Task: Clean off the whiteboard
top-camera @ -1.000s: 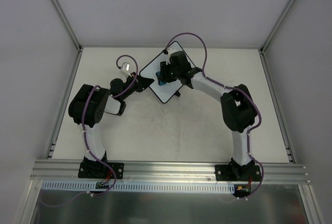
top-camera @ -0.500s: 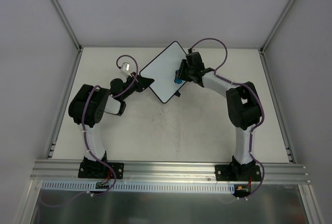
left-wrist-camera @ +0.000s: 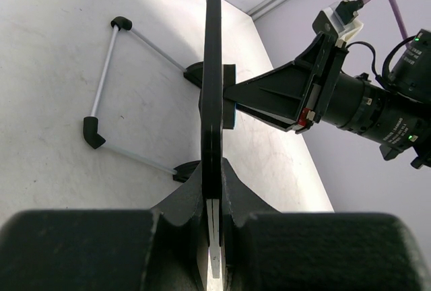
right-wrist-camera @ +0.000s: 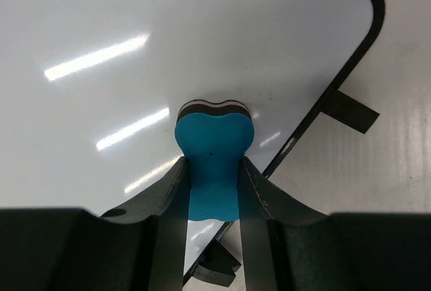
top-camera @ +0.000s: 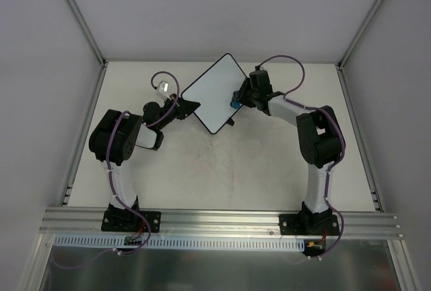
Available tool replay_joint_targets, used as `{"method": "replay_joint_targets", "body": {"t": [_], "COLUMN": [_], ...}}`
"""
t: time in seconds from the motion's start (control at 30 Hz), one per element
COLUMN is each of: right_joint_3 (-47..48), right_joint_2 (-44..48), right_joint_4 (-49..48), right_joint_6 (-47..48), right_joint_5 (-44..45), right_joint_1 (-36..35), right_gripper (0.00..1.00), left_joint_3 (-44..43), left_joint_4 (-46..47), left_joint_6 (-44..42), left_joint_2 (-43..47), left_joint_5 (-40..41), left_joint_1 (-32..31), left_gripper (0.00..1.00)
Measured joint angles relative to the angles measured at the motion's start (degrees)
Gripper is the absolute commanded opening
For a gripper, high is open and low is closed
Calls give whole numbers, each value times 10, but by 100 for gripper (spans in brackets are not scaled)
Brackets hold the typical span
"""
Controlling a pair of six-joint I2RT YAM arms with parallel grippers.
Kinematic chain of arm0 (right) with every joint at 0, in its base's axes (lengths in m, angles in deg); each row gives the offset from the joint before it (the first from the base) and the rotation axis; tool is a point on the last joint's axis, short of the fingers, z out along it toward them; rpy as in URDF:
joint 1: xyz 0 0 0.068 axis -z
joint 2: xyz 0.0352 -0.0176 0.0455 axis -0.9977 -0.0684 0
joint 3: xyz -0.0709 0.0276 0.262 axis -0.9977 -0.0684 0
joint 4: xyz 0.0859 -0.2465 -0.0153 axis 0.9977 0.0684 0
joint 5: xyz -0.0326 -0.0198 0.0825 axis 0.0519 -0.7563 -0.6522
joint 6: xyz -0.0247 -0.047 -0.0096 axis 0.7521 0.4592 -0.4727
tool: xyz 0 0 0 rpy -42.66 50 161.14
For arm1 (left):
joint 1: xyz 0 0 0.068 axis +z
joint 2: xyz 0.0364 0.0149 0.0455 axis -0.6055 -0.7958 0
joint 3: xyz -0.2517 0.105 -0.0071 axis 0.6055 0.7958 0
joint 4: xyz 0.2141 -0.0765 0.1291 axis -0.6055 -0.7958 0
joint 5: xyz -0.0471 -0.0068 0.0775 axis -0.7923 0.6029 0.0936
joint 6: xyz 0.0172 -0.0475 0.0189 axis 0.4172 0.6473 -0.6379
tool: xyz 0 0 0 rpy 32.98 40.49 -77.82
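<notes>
The whiteboard, white with a black frame, stands propped and turned like a diamond at the table's back centre. My left gripper is shut on its left frame edge; the left wrist view shows the whiteboard edge-on, pinched between the jaws of the left gripper. My right gripper is shut on a blue eraser at the board's right edge. In the right wrist view the eraser presses against the whiteboard near its frame, gripped by the right gripper. No marker lines show on the white surface.
The board's wire stand and black feet rest on the table behind it. Grey enclosure walls and metal posts bound the table. An aluminium rail runs along the near edge by the arm bases.
My right gripper has slid the eraser from the board's middle rightward to its right edge. The left arm and the board have stayed put.
</notes>
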Motion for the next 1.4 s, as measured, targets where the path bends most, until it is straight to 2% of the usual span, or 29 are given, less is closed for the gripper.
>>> {"method": "replay_joint_targets", "body": {"t": [0.17,0.3,0.47,0.57,0.63,0.83,0.93,1.1,1.4], "right_joint_3": [-44,-118,-176,-175,-155,-21,9,-27,-129], "right_joint_2": [15,52,120,151,164,164,164,165,183], "right_joint_4": [-26,-39,-47,-50,-16,181,237,311,356], "right_joint_6": [-12,8,72,111,127,135,139,146,148], "right_joint_5": [18,92,214,258,275,254,226,185,180], "right_joint_1": [12,4,-56,-97,-115,-110,-109,-111,-115], "right_gripper": [0,0,0,0,0,0,0,0,0], "left_joint_3": [0,0,0,0,0,0,0,0,0], "left_joint_4": [0,0,0,0,0,0,0,0,0], "left_joint_6": [0,4,10,11,12,12,12,12,12], "left_joint_2": [0,0,0,0,0,0,0,0,0], "left_joint_5": [-1,-2,-1,-1,-1,-1,-1,-2,-2], "left_joint_1": [0,0,0,0,0,0,0,0,0], "left_gripper": [0,0,0,0,0,0,0,0,0]}}
